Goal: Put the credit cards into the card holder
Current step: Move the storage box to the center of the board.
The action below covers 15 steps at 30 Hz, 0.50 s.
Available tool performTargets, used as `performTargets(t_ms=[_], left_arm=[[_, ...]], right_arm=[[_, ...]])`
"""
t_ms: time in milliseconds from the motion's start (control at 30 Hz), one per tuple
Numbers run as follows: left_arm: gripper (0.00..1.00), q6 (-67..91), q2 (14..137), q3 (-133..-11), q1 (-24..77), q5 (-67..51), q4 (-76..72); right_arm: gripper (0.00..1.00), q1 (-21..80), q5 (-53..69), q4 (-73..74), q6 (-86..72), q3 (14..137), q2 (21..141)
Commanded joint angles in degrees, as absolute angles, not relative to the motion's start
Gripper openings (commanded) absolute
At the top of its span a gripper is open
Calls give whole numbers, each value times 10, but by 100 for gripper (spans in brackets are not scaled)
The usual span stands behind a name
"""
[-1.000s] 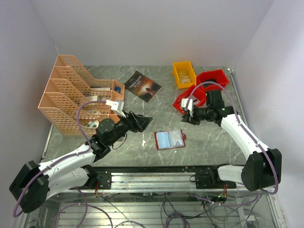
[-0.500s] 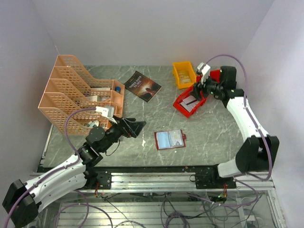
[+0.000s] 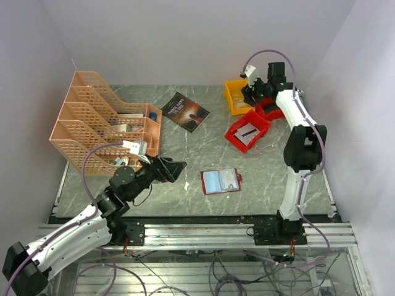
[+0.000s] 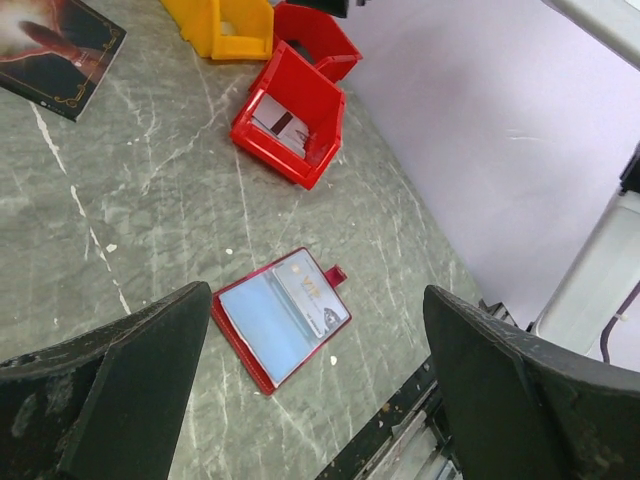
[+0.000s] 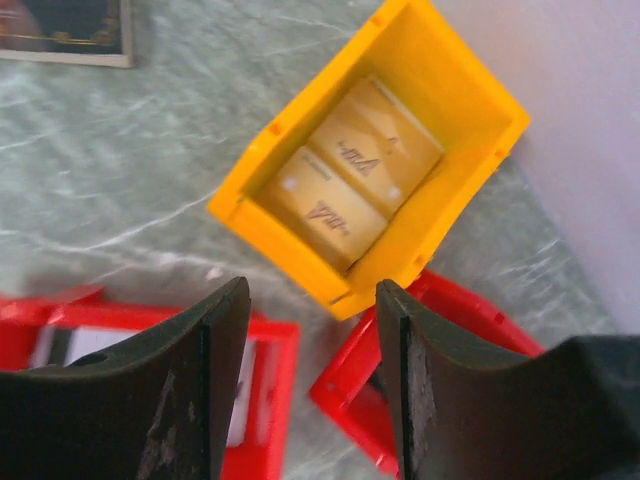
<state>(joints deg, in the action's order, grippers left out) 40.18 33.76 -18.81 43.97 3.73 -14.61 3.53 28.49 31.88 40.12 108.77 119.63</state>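
Yellow bin [image 5: 280, 250]: centre frame, set diagonally on table [image 5: 120, 150].
Contents: two gold cards [image 5: 375, 135], lying flat, side by side, dark script on each.
Red bin [image 5: 272, 335]: lower left, just beside yellow bin's near wall; pale item inside, partly hidden by finger.
Second red bin [image 5: 350, 390]: lower right, close under yellow bin's corner.
Book [image 5: 60, 30]: corner only, top left, well apart from bins.
Wall [image 5: 580, 120]: pale, upper right.
Right gripper [image 5: 310, 300]: two black fingers [image 5: 190, 390] at bottom edge, spread, nothing between.
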Motion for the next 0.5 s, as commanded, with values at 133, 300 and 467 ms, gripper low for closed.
performTargets(t_ms=[133,300,467], left_arm=[[97,395,357,-196,436,47,-161],[97,393,372,-198,437,45,-170],[97,394,381,-200,436,43,-174]], right_arm=[[15,58,200,363,495,1242,1344],[1,59,218,317,458,1238,1371],[0,62,262,326,443,1253,1409]])
